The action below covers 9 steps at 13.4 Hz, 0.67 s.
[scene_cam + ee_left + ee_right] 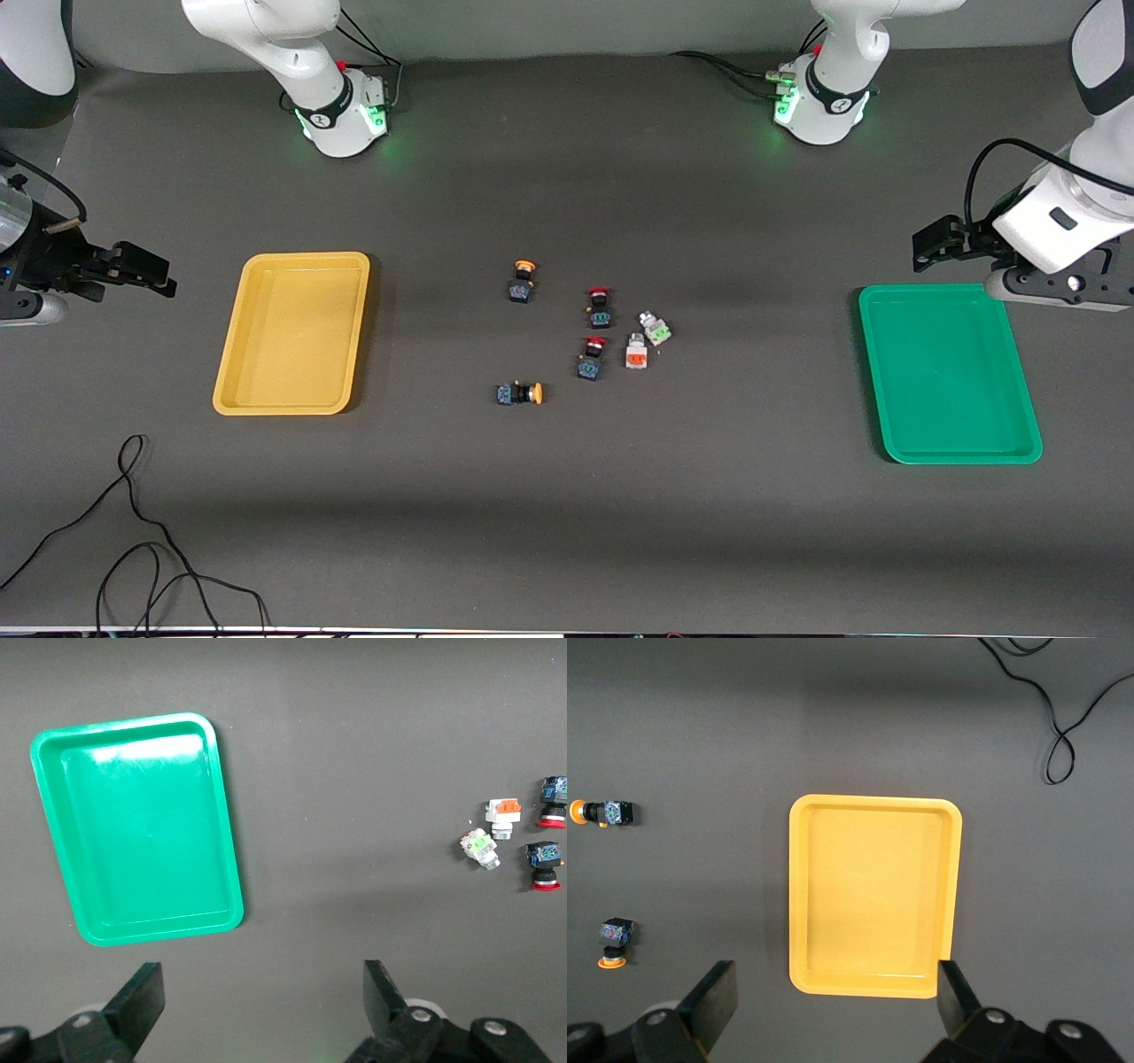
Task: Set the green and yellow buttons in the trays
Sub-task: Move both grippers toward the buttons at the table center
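The right gripper (146,275) hangs with fingers (713,997) spread wide, holding nothing, beside the yellow tray (292,332), which lies on the counter (567,532) toward the right arm's end. Mid-counter sit two orange-capped buttons (523,282) (521,393), two red-capped switches (600,306) (592,357), the orange-red square button (636,352) and the green square button (656,329). The green tray (948,372) lies toward the left arm's end; above its edge the left gripper (939,244) waits, fingers (142,1001) wide and unladen.
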Each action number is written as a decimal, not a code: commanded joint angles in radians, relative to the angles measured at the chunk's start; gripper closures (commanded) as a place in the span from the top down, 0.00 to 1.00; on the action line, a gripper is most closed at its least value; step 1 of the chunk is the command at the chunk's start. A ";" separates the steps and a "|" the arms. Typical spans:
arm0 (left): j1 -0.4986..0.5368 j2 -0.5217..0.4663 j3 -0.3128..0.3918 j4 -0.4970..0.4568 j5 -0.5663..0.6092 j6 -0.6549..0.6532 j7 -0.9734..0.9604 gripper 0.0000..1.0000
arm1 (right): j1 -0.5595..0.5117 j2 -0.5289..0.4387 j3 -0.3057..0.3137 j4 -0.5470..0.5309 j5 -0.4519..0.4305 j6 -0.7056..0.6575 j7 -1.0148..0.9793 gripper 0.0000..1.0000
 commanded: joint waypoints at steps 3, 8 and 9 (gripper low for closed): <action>0.003 0.005 -0.002 0.019 0.010 -0.041 0.012 1.00 | 0.009 0.012 -0.004 0.029 -0.006 -0.017 0.010 1.00; 0.004 0.003 -0.002 0.019 0.010 -0.075 -0.002 1.00 | 0.008 0.014 -0.004 0.029 -0.009 -0.017 0.012 1.00; 0.004 0.003 -0.002 0.019 0.010 -0.080 -0.002 1.00 | 0.009 0.012 -0.004 0.029 -0.009 -0.017 0.012 1.00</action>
